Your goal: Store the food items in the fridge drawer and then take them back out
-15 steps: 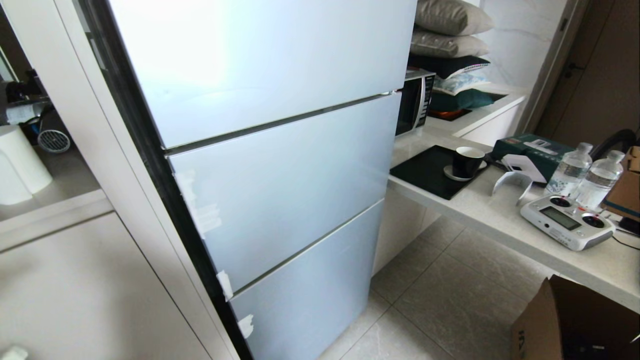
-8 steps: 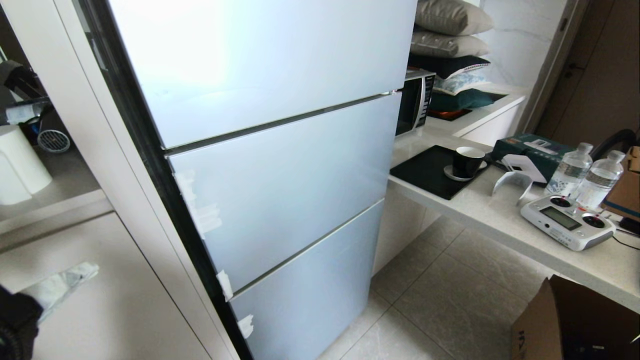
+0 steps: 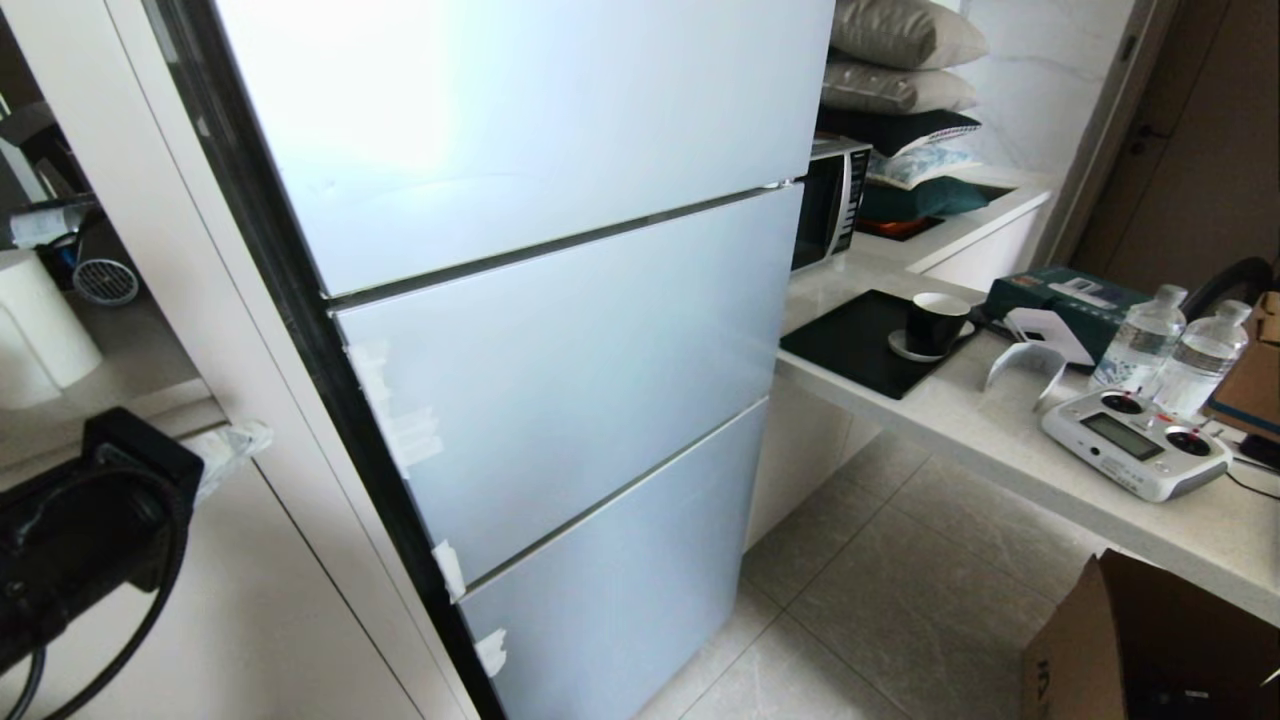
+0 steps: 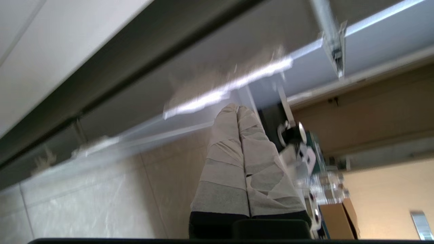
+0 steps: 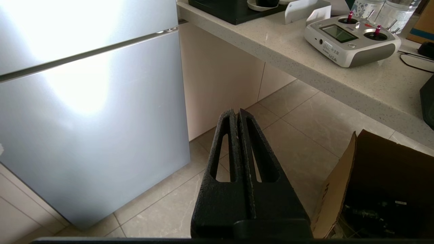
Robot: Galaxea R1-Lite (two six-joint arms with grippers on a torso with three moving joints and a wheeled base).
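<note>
Left pincer (image 3: 235, 445): newly risen into head view at the cabinet beside the fridge (image 3: 560, 330), wrapped fingers (image 4: 237, 149) pressed together, empty. Right pincer (image 5: 237, 117): parked low, closed, empty. Fridge doors all shut; drawer and food items unseen. Storing not yet begun.

The left gripper (image 4: 238, 109) has pale tape-wrapped fingers and a black cabled wrist; the right gripper (image 5: 236, 112) has black, slotted foam-like fingers.

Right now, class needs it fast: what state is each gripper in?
Left gripper: shut, holding nothing.
Right gripper: shut, holding nothing.
</note>
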